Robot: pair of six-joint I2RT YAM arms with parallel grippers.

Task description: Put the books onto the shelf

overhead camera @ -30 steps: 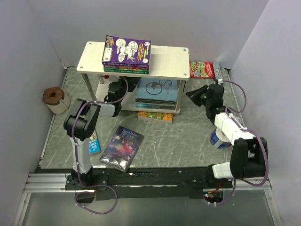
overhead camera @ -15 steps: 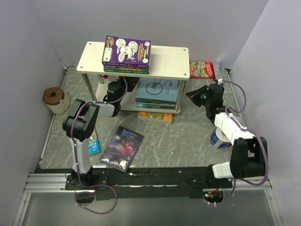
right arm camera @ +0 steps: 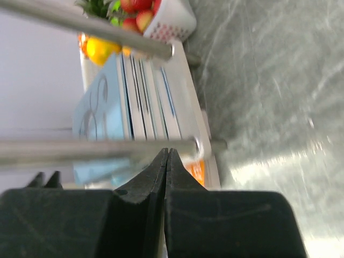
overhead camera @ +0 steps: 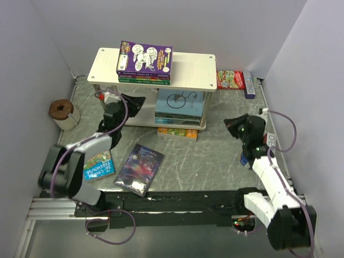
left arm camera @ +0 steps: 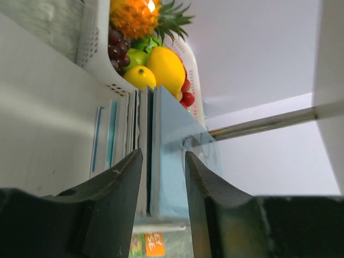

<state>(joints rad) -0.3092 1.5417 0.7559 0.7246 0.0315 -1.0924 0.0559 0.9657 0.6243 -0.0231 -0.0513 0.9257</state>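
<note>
My left gripper (left arm camera: 161, 156): jaws parted, empty, at shelf (overhead camera: 193, 71) 8 o'clock. Right gripper (right arm camera: 167, 153): closed, empty, 4 o'clock. Starry book (overhead camera: 140, 167) flat on table, 6 o'clock; blue book (overhead camera: 100, 164) beside left arm. I fear fingers skidding off thin cover, arm dragging blue book.

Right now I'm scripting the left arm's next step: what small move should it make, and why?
Probably lower the left fingers toward the dark starry book: they stand open and empty near the shelf, while that book lies flat on the table close by, not yet shelved.
</note>
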